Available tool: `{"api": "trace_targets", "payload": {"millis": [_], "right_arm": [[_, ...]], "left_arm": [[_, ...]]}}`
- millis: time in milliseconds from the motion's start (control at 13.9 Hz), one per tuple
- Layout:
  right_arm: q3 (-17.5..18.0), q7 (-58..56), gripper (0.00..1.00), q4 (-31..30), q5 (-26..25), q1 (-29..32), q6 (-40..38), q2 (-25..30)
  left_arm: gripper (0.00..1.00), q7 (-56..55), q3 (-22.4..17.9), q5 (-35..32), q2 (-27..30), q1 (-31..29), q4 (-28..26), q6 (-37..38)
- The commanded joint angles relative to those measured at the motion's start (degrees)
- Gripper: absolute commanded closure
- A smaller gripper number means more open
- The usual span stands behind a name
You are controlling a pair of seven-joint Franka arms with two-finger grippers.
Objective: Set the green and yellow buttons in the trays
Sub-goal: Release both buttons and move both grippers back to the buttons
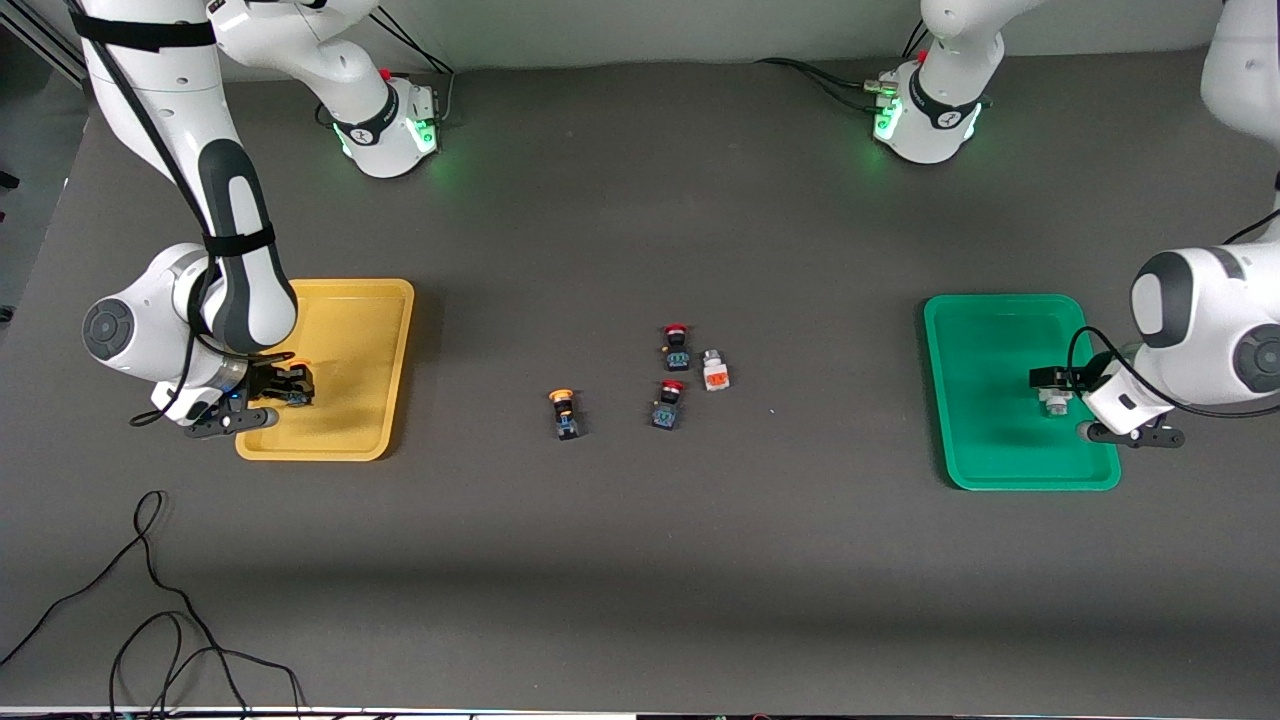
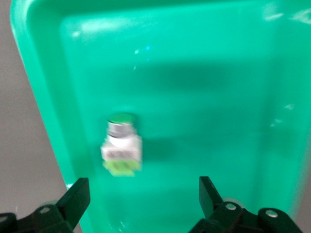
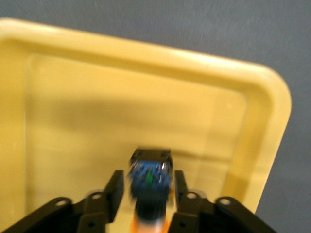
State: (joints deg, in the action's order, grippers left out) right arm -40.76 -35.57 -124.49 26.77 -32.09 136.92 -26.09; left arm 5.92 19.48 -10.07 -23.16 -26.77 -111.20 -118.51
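The green tray (image 1: pixel 985 350) lies toward the left arm's end of the table. A white-bodied green-capped button (image 1: pixel 1053 400) lies in it, also shown in the left wrist view (image 2: pixel 121 143). My left gripper (image 1: pixel 1055 385) is open and empty just above that button, with its fingers wide apart (image 2: pixel 143 199). The yellow tray (image 1: pixel 370 330) lies toward the right arm's end. My right gripper (image 1: pixel 285 385) is low over it. A yellow-orange button (image 3: pixel 148 179) sits between its fingers (image 3: pixel 114 194), with a narrow gap on each side. A second yellow-orange button (image 1: pixel 563 412) and a white, orange-capped button (image 1: pixel 714 371) lie mid-table.
Two red-capped switches (image 1: pixel 676 345) (image 1: pixel 668 403) lie beside the white, orange-capped button mid-table. Black cables (image 1: pixel 150 600) trail over the table edge nearest the front camera, at the right arm's end. The arm bases stand along the edge farthest from the front camera.
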Motion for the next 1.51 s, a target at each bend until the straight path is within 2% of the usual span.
{"api": "trace_targets", "payload": {"millis": [0, 143, 287, 430, 574, 789, 933, 1004, 1148, 1291, 1435], "right_arm": [[-0.8, 0.1, 0.00, 4.3, 1.4, -0.3, -5.8, 0.9], [-2.8, 3.2, 0.00, 9.5, -0.6, -1.3, -13.0, 1.3], [-2.9, 6.7, 0.00, 16.0, -5.3, -1.3, -19.7, 1.7], [-2.8, 9.2, 0.00, 20.8, -6.1, -1.4, -24.7, 1.7], [-2.4, 11.8, 0.00, 21.9, -6.1, -3.2, -24.9, 1.3], [-2.0, 26.8, 0.00, 23.2, -5.4, -12.4, -24.1, -1.1], [-1.9, 36.6, 0.00, 26.7, -5.1, -17.8, -24.1, -4.0], [-0.8, 40.3, 0.00, 28.4, -4.4, -19.5, -24.0, -5.9], [3.9, 47.9, 0.00, 32.8, 0.2, -19.8, -24.0, -9.4], [7.7, 58.0, 0.00, 40.4, 0.7, -19.8, -23.9, -15.4], [10.0, 64.1, 0.00, 45.5, 0.7, -19.9, -23.9, -18.7]], "left_arm": [[0.00, -9.0, 7.0, 2.5, 2.2, 1.7, 7.6, 12.7], [0.00, -16.9, 10.2, 2.9, 1.8, 5.1, 9.8, 13.9], [0.00, -24.9, 10.3, 6.4, 0.1, 11.0, 11.2, 12.3], [0.00, -33.6, 10.3, 7.2, -2.4, 16.6, 13.7, 10.1], [0.00, -41.6, 10.1, 7.0, -6.3, 21.9, 16.4, 7.3], [0.00, -48.7, 10.1, 6.6, -11.7, 26.5, 17.2, -1.1], [0.00, -51.5, 9.7, 5.9, -14.1, 30.0, 17.2, -5.6], [0.00, -52.8, 9.7, 5.5, -15.3, 31.3, 17.2, -7.4], [0.00, -55.5, 9.4, 3.1, -17.3, 33.6, 17.2, -10.6], [0.00, -57.0, 7.9, 1.7, -18.4, 36.3, 17.1, -11.5], [0.00, -58.0, 5.1, 1.7, -18.9, 40.4, 16.7, -12.1]]}}
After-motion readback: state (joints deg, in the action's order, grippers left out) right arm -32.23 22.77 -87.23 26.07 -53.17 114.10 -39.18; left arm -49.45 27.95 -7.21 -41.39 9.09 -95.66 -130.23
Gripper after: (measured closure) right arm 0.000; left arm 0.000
